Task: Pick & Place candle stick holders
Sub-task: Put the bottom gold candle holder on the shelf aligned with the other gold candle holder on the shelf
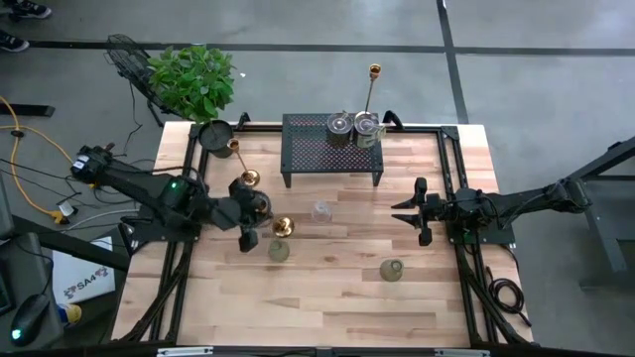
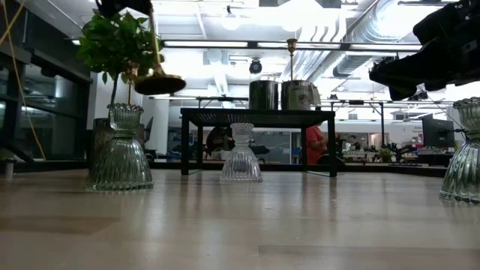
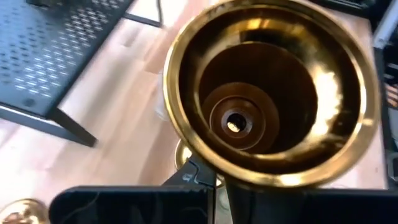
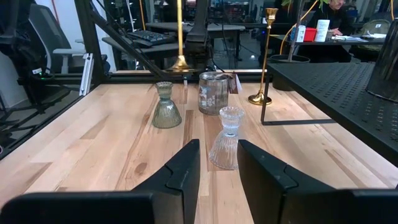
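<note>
My left gripper (image 1: 266, 226) is shut on a slim gold candlestick (image 2: 154, 45) and holds it above the table's left middle. Its top cup (image 3: 267, 93) fills the left wrist view. Under it stand a greenish glass cup (image 1: 278, 250) and a silvery cup (image 4: 213, 93). A clear glass cup (image 1: 320, 211) stands on its foot mid-table, and another greenish one (image 1: 392, 270) stands nearer the front. A second gold candlestick (image 1: 243, 164) stands on its round base at the far left. My right gripper (image 1: 412, 210) waits open at the right, touching nothing. My left gripper holds the candlestick high up, just under its top cup, whose rim (image 3: 249, 174) hides the place of contact. The fingers come from the table's left, slanting down. The candlestick hangs about upright, its round base (image 2: 159, 82) lifted clear of the table.
A black mesh rack (image 1: 332, 164) stands at the far middle. It carries two silvery cups (image 1: 340, 124) and a tall gold candlestick (image 1: 374, 84). A black pot (image 1: 213, 134) with a green plant sits at the far left corner. Bare wood lies along the near edge (image 1: 317, 312).
</note>
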Controlling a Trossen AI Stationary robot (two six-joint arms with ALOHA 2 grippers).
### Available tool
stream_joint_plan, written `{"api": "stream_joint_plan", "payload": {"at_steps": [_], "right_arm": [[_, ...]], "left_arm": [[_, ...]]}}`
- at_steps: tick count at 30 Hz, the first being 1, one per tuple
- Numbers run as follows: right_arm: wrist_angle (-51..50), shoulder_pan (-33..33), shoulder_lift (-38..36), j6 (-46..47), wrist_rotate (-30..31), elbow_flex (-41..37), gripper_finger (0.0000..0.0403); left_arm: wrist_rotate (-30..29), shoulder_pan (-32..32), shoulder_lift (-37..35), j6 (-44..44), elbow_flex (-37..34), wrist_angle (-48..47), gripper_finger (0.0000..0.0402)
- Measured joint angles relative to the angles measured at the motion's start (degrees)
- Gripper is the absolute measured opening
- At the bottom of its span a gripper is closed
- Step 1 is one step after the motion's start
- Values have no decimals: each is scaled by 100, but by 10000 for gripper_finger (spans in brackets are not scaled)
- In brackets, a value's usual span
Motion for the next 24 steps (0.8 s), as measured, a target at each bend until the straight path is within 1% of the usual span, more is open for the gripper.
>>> {"api": "stream_joint_plan", "payload": {"at_steps": [4,10,14,17,20,24], "right_arm": [[0,-2,0,0,0,0,99],[0,-2,0,-1,0,0,99],[0,0,0,-1,-1,0,99],[0,-1,0,-2,-1,0,99],[0,0,0,-2,0,0,99],[-37,-1,0,0,-2,0,99]], "left_arm": [[8,414,0,362,0,260,7],[30,1176,0,1345,0,878,7],[270,1823,4,1926,0,1348,7],[528,2272,133,2338,0,1788,7],[706,2693,292,2664,30,2033,7],[719,3208,697,2914,383,1990,7]]}}
